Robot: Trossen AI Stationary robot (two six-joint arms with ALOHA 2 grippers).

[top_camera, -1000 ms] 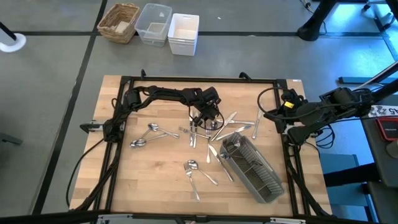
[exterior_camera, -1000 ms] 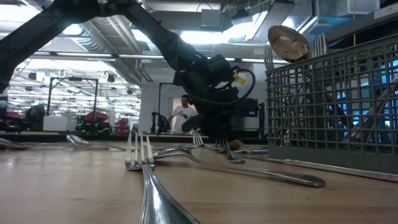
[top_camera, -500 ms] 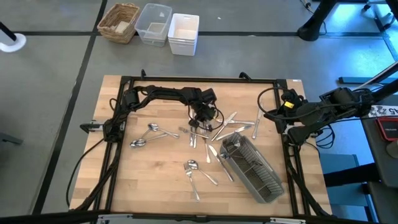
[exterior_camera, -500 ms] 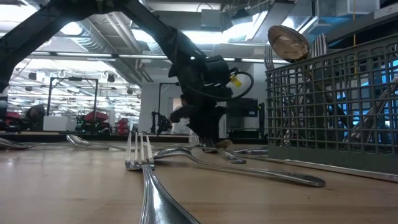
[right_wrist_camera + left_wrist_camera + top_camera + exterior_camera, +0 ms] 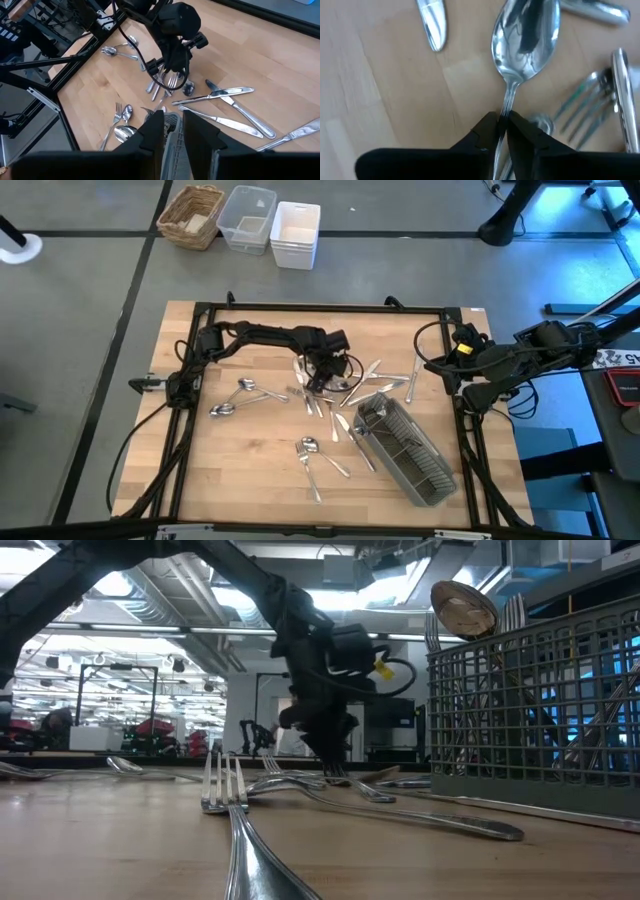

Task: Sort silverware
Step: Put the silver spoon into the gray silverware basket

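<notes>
We count one caddy (image 5: 405, 451) on the bench (image 5: 250, 470), three bins (image 5: 245, 218) beyond it, and two arms; loose silverware (image 5: 318, 463) is too tangled to count.

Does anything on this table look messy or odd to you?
Yes. The silverware lies scattered in loose, crossing heaps rather than sorted, and the grey caddy sits askew to the table's edges. The left gripper pinches one spoon's handle.

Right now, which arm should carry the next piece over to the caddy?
Left. Its fingers are shut on a spoon in the middle pile. The right gripper waits at the table's right edge, holding nothing.
</notes>
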